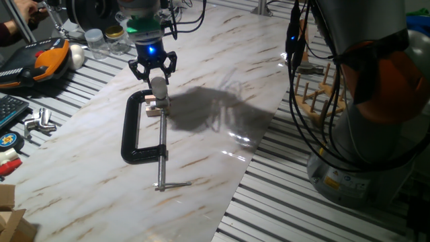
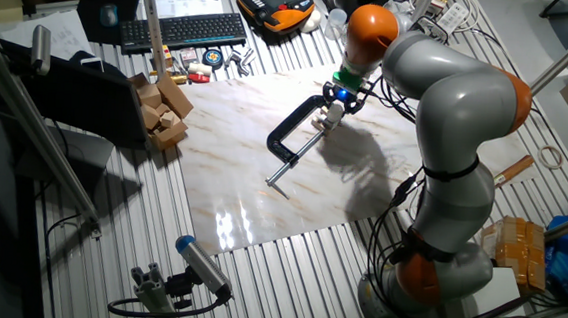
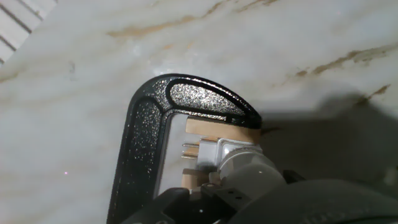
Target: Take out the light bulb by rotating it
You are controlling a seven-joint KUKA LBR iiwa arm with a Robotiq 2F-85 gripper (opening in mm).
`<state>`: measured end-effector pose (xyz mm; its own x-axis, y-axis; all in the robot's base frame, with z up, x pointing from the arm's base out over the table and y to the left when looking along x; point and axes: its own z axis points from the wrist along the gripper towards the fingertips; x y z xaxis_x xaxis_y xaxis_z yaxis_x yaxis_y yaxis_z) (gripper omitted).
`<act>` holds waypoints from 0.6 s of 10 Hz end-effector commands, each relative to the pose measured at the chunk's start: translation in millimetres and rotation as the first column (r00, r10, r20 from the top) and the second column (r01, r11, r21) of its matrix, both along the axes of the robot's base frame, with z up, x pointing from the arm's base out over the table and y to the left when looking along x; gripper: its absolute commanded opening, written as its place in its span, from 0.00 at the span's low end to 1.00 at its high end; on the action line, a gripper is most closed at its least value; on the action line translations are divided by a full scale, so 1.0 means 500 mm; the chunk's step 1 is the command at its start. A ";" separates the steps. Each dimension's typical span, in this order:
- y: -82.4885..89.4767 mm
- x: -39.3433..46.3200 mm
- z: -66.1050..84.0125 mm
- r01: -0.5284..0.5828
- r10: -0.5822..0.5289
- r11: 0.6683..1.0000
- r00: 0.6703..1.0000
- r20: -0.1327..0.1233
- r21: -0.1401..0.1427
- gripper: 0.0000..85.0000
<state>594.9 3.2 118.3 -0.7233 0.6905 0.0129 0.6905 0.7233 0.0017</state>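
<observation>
Gripper (image 1: 153, 69) sat at the bulb (image 1: 159, 87), fingers closed on it — already gripping. Bulb stuck up from the clamped block (image 1: 155, 107). Off-centre closing probably meant slipping, or cracked glass.

Arm (image 2: 458, 111) is showing smooth silver-grey rounded casings w/ orange joint bands — one by the wrist, one low at the base. Black cables are running along it. Gripper (image 1: 153, 67) is black, two short fingers, w/ blue and green lights glowing on the collar above.
</observation>
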 end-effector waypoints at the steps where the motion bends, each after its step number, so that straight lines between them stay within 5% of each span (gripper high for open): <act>1: 0.001 0.000 0.000 -0.037 0.037 0.999 0.999 -0.005 0.000 0.00; 6: 0.001 0.000 0.001 -0.196 0.196 0.981 0.981 -0.015 -0.004 0.00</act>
<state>595.0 3.5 118.9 -0.8435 0.5367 0.0228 0.5365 0.8438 -0.0123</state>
